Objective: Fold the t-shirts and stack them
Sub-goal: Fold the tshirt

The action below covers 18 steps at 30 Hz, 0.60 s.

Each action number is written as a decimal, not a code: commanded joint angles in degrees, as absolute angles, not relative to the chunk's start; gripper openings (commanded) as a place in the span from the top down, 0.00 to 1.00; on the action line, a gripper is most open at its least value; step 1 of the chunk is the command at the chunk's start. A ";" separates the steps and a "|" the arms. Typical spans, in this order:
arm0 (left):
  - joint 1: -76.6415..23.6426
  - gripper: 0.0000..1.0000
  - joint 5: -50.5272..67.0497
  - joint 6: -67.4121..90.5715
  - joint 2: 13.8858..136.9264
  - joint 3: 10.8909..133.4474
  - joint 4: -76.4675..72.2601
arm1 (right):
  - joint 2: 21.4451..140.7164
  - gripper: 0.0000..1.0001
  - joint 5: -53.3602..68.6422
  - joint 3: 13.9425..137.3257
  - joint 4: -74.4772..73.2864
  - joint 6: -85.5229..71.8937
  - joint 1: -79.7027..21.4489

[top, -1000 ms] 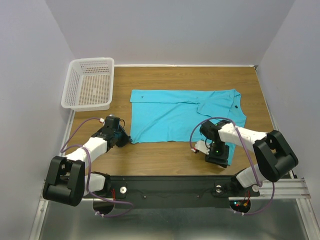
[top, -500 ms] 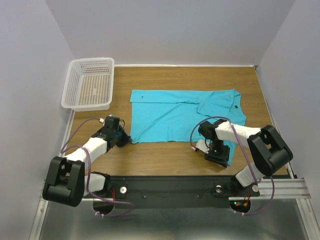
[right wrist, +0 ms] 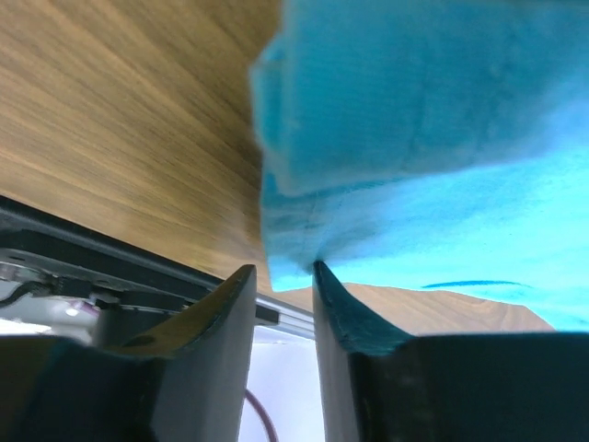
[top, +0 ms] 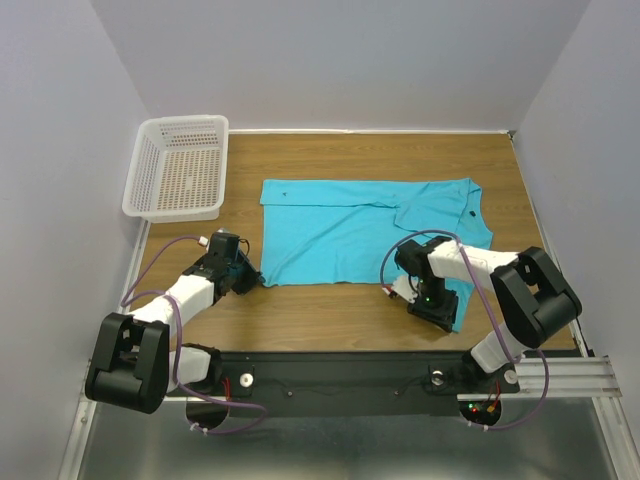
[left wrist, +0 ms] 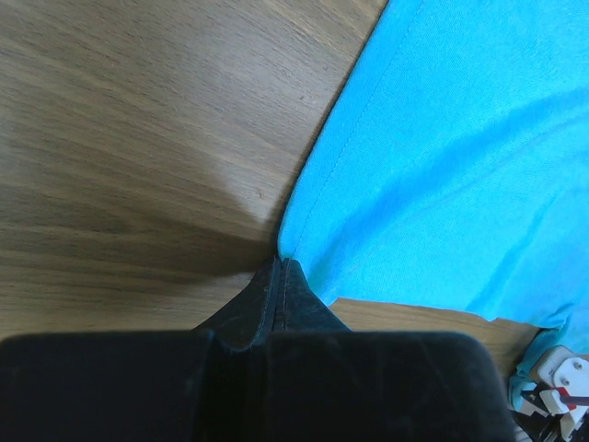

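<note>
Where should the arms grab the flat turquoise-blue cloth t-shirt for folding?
Pinch the turquoise-blue cloth t-shirt at its two near corners, coming in low from the arms' side of the wooden table. It lies flat, so only its edges give fingers something to close on. The left gripper is shut on the near-left corner. The right gripper sits open at the near-right one.

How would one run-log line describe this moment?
left gripper: shut on t-shirt near-left corner | right gripper: open at near-right hem | t-shirt: flat on table
</note>
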<state>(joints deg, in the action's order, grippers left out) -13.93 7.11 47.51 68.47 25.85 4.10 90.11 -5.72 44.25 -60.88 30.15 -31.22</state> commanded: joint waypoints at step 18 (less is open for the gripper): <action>-14.24 1.00 7.91 46.94 65.48 25.14 4.31 | 85.26 0.99 -3.35 47.54 -62.48 29.26 -31.64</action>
